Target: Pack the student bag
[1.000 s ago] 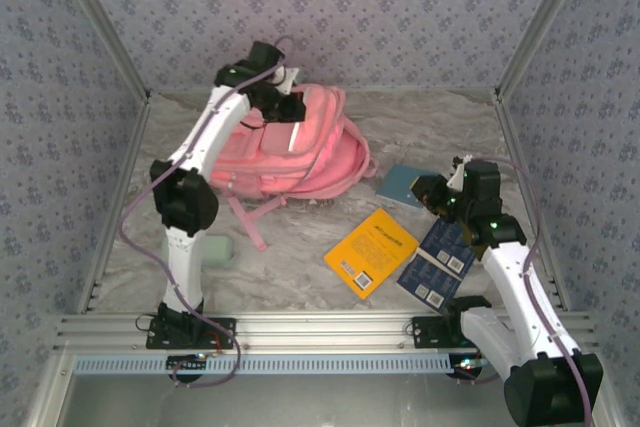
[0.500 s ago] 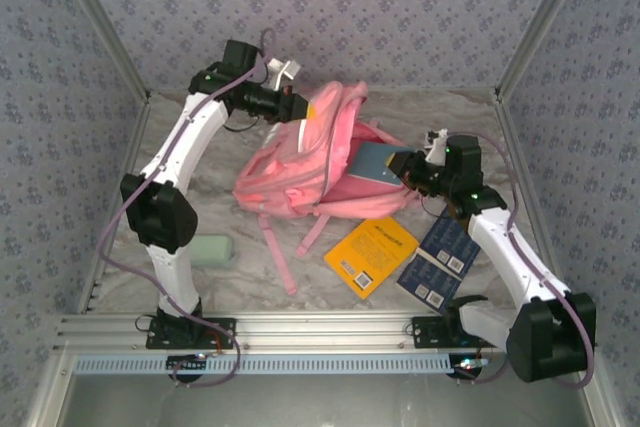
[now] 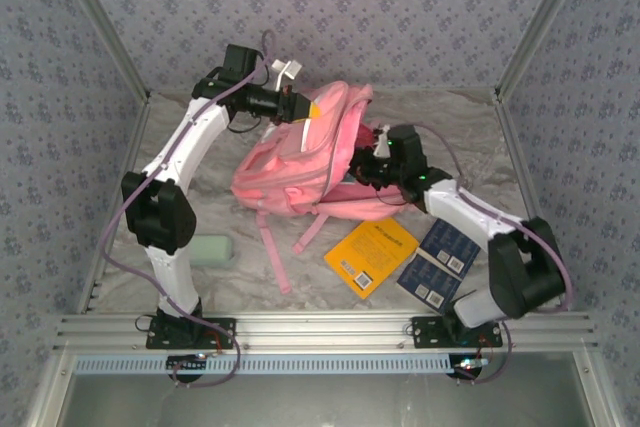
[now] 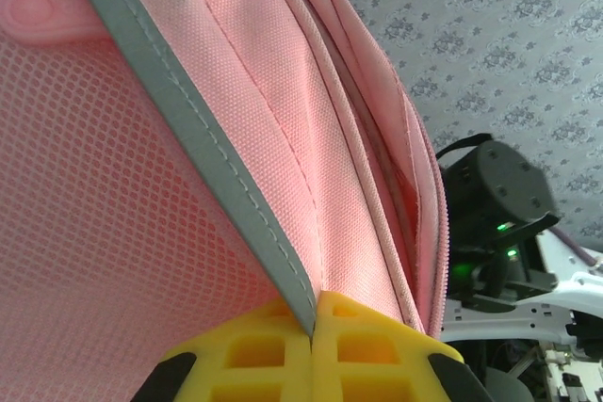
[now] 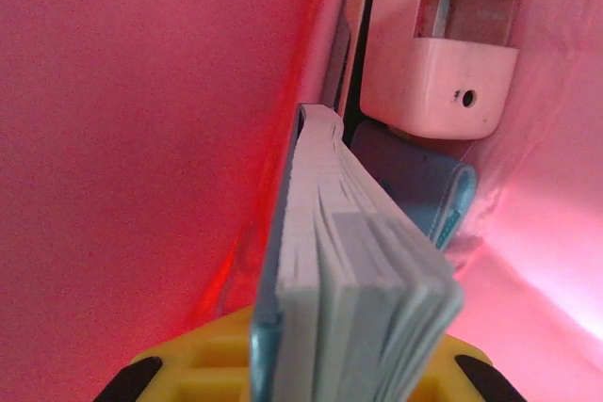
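The student bag [image 3: 300, 162], a big pink backpack, stands tilted at the middle back of the table. My left gripper [image 3: 300, 107] is shut on its grey-trimmed edge [image 4: 203, 152] and holds the mouth up; the yellow fingertips [image 4: 367, 331] meet on the trim in the left wrist view. My right gripper [image 3: 368, 162] reaches into the bag's mouth from the right. It is shut on a thick blue-covered book [image 5: 349, 261], which points into the pink interior [image 5: 141, 138]. Deeper inside sit a pale pink box [image 5: 438, 72] and a blue-grey item [image 5: 415, 185].
On the table in front of the bag lie a yellow book [image 3: 371, 250] and two dark blue booklets [image 3: 447, 242] [image 3: 430, 282]. A pale green item [image 3: 212, 250] lies by the left arm's base. The bag's straps [image 3: 275, 247] trail forward. Patterned walls close in three sides.
The left gripper has lifted the bag's edge, raising the bag from lying flat. The right gripper has carried the blue book leftward off the table and into the bag's mouth.
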`<control>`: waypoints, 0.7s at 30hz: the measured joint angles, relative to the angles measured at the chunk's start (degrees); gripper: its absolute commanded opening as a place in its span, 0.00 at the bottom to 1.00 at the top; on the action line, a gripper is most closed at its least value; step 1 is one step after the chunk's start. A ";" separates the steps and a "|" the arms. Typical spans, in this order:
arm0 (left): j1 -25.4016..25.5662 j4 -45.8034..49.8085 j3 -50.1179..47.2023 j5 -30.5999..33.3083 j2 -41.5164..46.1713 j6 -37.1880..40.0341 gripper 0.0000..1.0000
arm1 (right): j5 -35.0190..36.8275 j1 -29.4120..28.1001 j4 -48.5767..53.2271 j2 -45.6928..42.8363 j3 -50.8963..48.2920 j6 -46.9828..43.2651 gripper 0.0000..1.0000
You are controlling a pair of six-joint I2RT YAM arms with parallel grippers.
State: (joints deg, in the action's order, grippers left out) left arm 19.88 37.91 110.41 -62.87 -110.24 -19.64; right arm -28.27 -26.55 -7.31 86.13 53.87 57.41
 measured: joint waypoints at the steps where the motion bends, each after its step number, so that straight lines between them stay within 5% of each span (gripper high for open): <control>1: -0.02 -0.26 0.02 -0.07 0.00 -0.13 0.00 | 0.87 -1.07 -1.46 2.23 0.50 1.05 0.05; 3: -0.02 -0.52 0.13 -0.17 0.00 -0.50 0.00 | 2.36 -3.02 -4.59 6.67 1.62 3.37 0.13; 8: -0.02 -1.22 0.33 -0.31 0.00 -1.73 0.00 | 4.79 -7.89 -11.06 18.80 6.36 8.13 0.55; 12: -0.28 -1.38 0.33 -0.35 -0.02 -2.54 0.00 | 6.84 -9.38 -12.76 20.22 7.02 7.45 0.72; 21: -2.64 -5.25 -2.01 0.59 0.39 -4.48 0.00 | 17.66 -6.43 0.96 -1.03 2.73 -5.51 0.80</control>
State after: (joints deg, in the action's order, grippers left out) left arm 17.23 32.67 108.40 -62.28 -109.84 -24.12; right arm -10.61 -32.97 -6.35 85.10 56.60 51.90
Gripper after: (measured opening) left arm 0.038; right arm 0.800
